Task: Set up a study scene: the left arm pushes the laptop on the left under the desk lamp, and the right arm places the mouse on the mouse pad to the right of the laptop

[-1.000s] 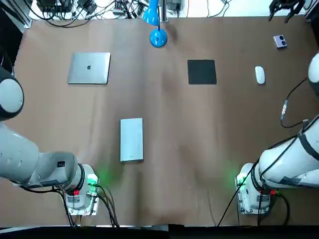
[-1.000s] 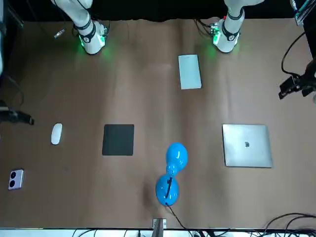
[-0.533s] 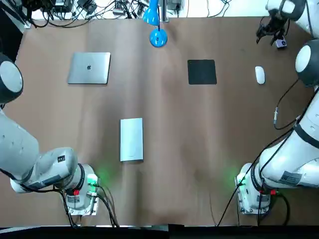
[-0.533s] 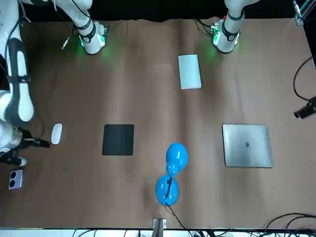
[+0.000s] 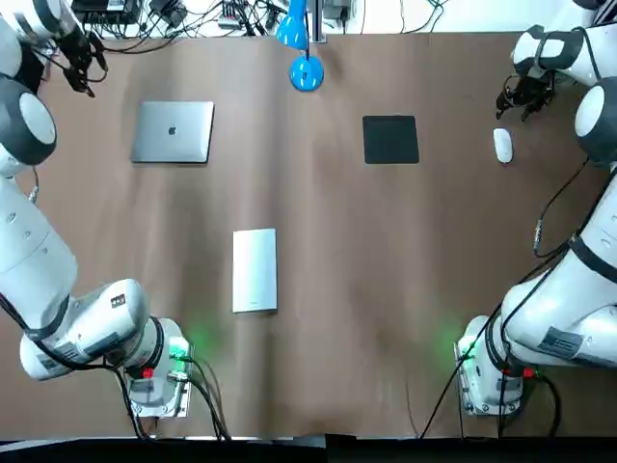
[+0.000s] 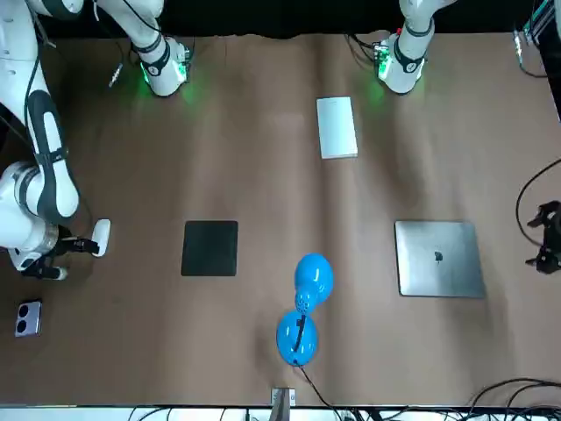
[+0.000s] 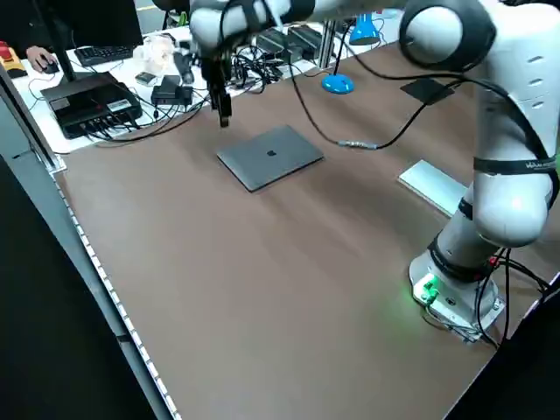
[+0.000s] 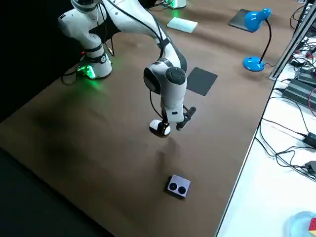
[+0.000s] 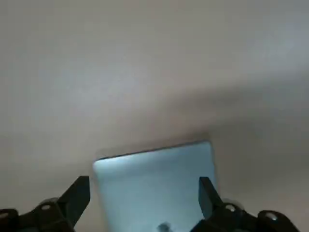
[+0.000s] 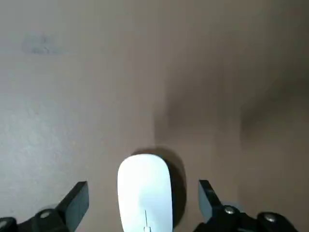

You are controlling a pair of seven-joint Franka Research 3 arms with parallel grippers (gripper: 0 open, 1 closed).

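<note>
At upper right of the top view lies the smooth white oval mouse (image 5: pixel 502 145), long axis up-down, right of the flat black mouse pad (image 5: pixel 390 139). The right gripper (image 5: pixel 522 100), spread apart, is just beside it. The left gripper (image 5: pixel 81 69), also spread, is near the closed silver laptop (image 5: pixel 173 131).

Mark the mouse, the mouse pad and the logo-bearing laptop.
mouse (image 5: pixel 502 145), top view, middle of its shell
mouse pad (image 5: pixel 390 139), top view, centre of the pad
laptop (image 5: pixel 173 131), top view, lid by the logo
</note>
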